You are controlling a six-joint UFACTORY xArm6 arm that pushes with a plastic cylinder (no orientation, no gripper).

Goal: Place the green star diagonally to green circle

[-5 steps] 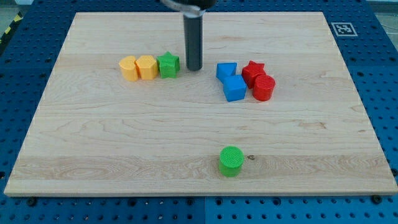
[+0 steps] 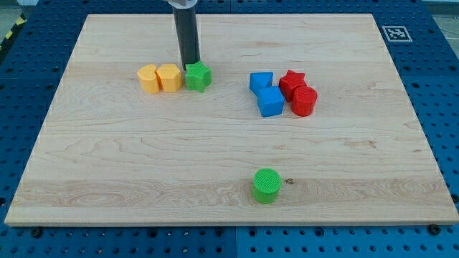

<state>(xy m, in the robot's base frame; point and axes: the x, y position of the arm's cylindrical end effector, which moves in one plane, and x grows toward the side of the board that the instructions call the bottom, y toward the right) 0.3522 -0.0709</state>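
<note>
Green star (image 2: 198, 76) sits at the right end of the yellow blocks (image 2: 161, 77), my tip (image 2: 190, 66) touching its top-left edge; green circle (image 2: 267, 185) lies well below. No pincer fitted.

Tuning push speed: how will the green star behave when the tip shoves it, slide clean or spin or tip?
The green star looks low and squat, so it will probably slide flat rather than tip. My tip sits at its top-left edge, off centre, so it may spin. Its points could catch the yellow block close to its left side.
</note>
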